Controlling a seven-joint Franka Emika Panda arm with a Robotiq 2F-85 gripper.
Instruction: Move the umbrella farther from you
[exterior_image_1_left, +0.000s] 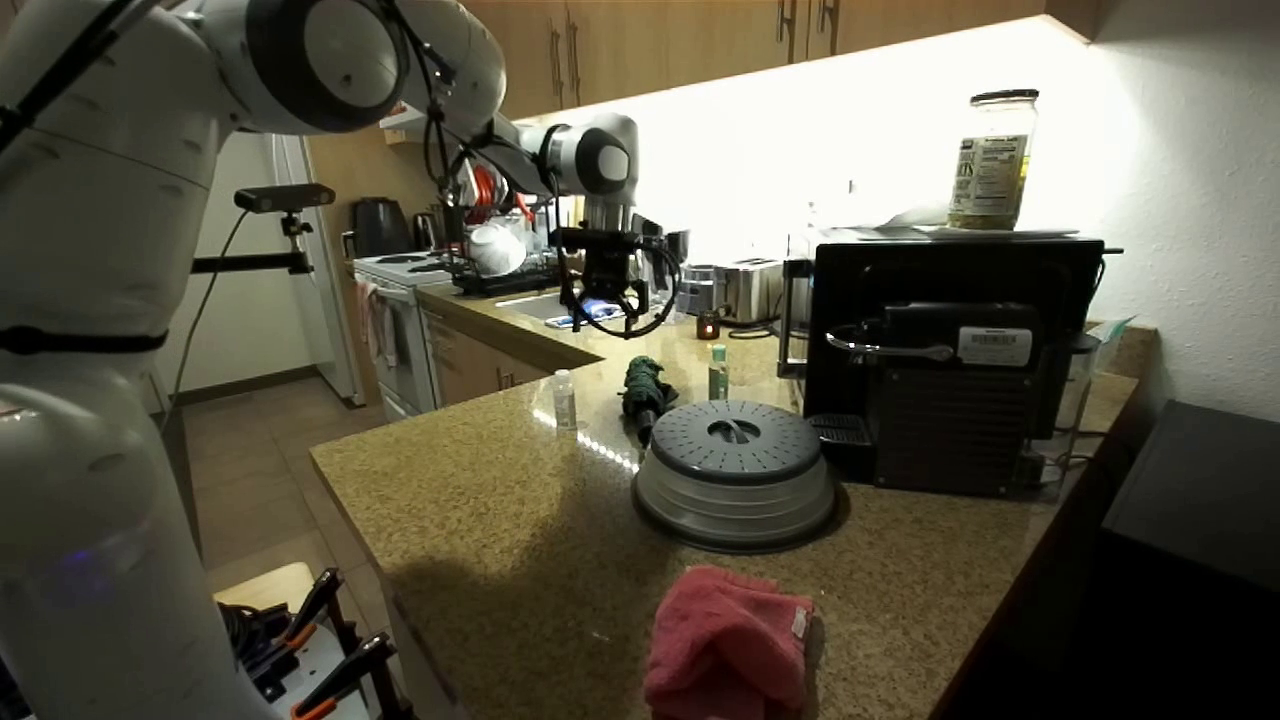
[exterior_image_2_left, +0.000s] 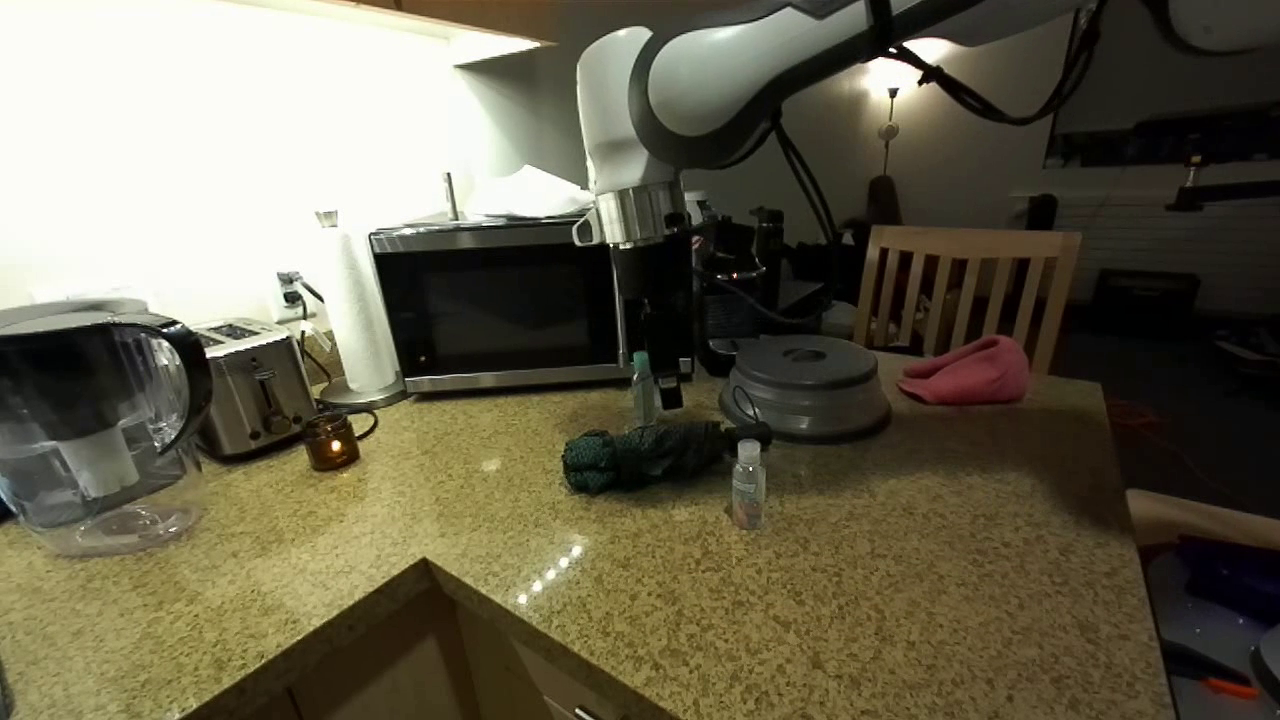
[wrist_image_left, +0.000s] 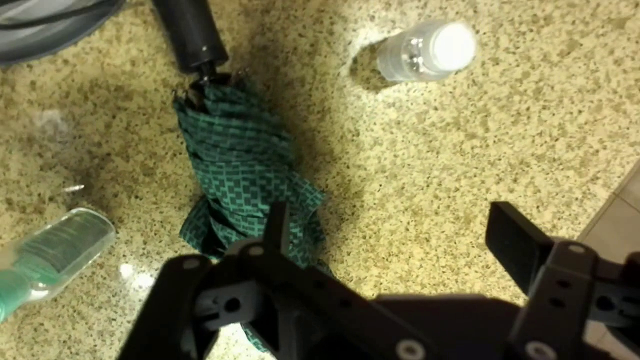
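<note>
The umbrella (exterior_image_1_left: 648, 385) is a folded dark green bundle with a black handle, lying on the stone counter. In an exterior view the umbrella (exterior_image_2_left: 650, 456) lies lengthwise, its handle (exterior_image_2_left: 748, 435) close to the grey domed lid. From the wrist, the umbrella's patterned cloth (wrist_image_left: 240, 160) shows left of centre, its lower part covered by the left finger. My gripper (wrist_image_left: 390, 220) is spread wide, with an edge of the umbrella's cloth and bare counter showing between its fingers. It hangs above the counter in both exterior views; the gripper (exterior_image_2_left: 662, 388) appears over the umbrella, apart from it.
A small white-capped bottle (exterior_image_2_left: 747, 488) and a green-capped bottle (wrist_image_left: 60, 255) stand on opposite sides of the umbrella. The grey domed lid (exterior_image_1_left: 735, 495) sits by its handle, the pink cloth (exterior_image_1_left: 730, 640) beyond. A microwave (exterior_image_2_left: 500, 310), a candle jar (exterior_image_2_left: 331, 441) and a coffee machine (exterior_image_1_left: 950, 400) stand around.
</note>
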